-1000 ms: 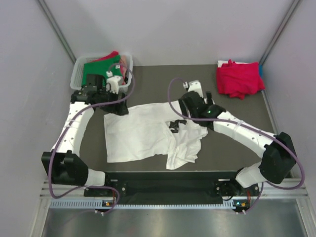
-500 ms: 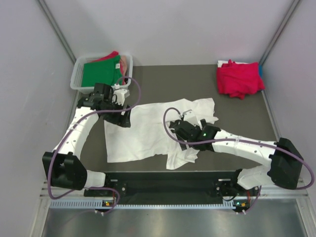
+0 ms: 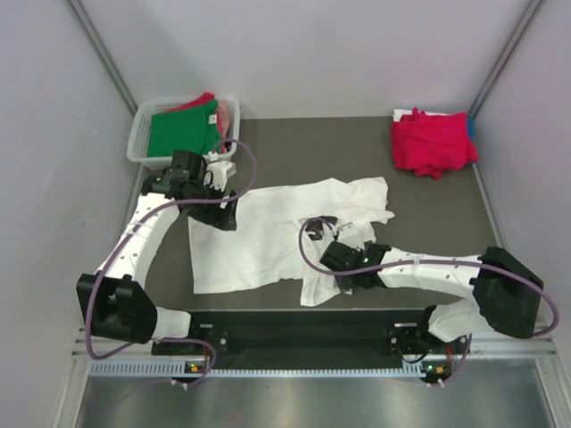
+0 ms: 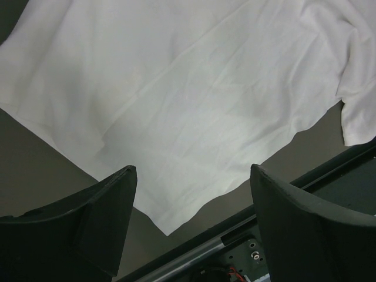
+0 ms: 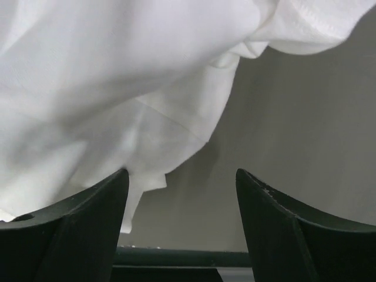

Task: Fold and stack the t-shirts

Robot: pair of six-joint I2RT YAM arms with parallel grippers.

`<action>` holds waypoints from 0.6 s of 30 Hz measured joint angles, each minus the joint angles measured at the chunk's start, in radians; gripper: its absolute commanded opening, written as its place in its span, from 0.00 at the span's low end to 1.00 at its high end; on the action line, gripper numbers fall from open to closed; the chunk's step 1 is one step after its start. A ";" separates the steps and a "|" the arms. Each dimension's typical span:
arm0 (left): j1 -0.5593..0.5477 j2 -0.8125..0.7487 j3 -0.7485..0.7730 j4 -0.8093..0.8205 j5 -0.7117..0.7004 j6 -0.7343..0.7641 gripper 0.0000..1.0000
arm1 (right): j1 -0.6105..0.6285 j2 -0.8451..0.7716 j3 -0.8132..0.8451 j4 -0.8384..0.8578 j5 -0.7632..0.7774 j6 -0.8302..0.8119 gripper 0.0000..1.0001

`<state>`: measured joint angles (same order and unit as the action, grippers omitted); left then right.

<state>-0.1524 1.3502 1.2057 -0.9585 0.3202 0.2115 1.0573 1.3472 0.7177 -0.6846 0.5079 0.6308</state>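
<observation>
White t-shirt point(image 3: 259, 236), limp and light, lies spread just beside the basket point(image 3: 140, 134); pinch the crumpled corner farthest from the basket. Your left gripper point(image 4: 192, 170) and right gripper point(image 5: 181, 173) gape empty, the right perhaps brushing cloth.

White slatted basket point(image 3: 136, 135) at far left corner, dark tabletop point(image 3: 428, 218), pale grey walls point(image 3: 312, 53)

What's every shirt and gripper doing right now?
White cloth t-shirt: spread out, right side rumpled.
Red cloth shirts: heaped, far right corner.
Green cloth shirt: in white slatted plastic basket.
Left gripper: open, empty.
Right gripper: open, empty.
</observation>
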 measured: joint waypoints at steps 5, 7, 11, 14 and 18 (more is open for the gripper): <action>-0.002 0.000 0.001 -0.001 -0.002 0.000 0.82 | -0.016 0.039 0.001 0.049 0.001 -0.003 0.57; -0.004 0.000 0.002 -0.001 -0.005 0.000 0.82 | -0.027 0.046 0.004 0.065 0.000 -0.010 0.55; -0.005 0.000 0.003 -0.002 -0.012 0.000 0.82 | -0.048 0.049 0.005 0.094 0.002 -0.019 0.52; -0.005 0.000 0.003 -0.002 -0.015 0.000 0.82 | -0.063 0.056 0.005 0.114 0.001 -0.024 0.39; -0.006 -0.001 0.003 -0.002 -0.023 0.002 0.82 | -0.073 0.064 0.002 0.148 -0.003 -0.026 0.12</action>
<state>-0.1581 1.3495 1.2083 -0.9604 0.2970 0.2131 0.9840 1.4117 0.7197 -0.5369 0.5053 0.6048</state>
